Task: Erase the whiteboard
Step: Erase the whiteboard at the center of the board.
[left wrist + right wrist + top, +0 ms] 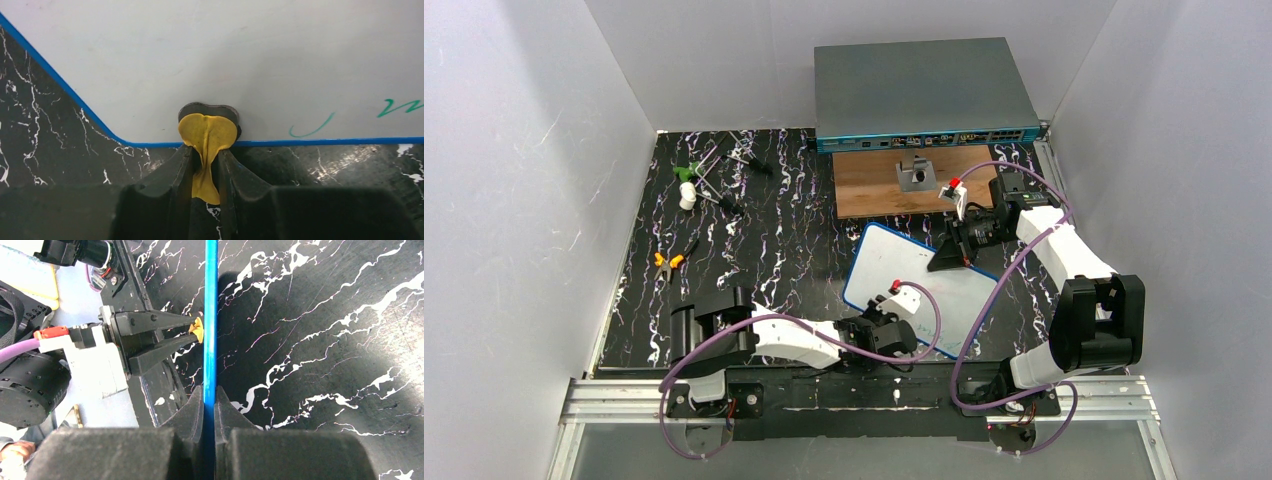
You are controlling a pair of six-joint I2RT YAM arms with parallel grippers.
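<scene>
Whiteboard [889, 262] is seen slanted on the black mat [764, 230]. Its blue rim is pinched by the right gripper [209, 395], and a yellow pad [207, 131] is squeezed against it by the left gripper [206, 156].

Pale walls [524, 150], black marbled table [794, 250]

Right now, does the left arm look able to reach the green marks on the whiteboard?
Probably yes: the left tool, shut on a yellow pad, rests at the whiteboard's near rim, and only bare board lies between it and the green marks.
</scene>
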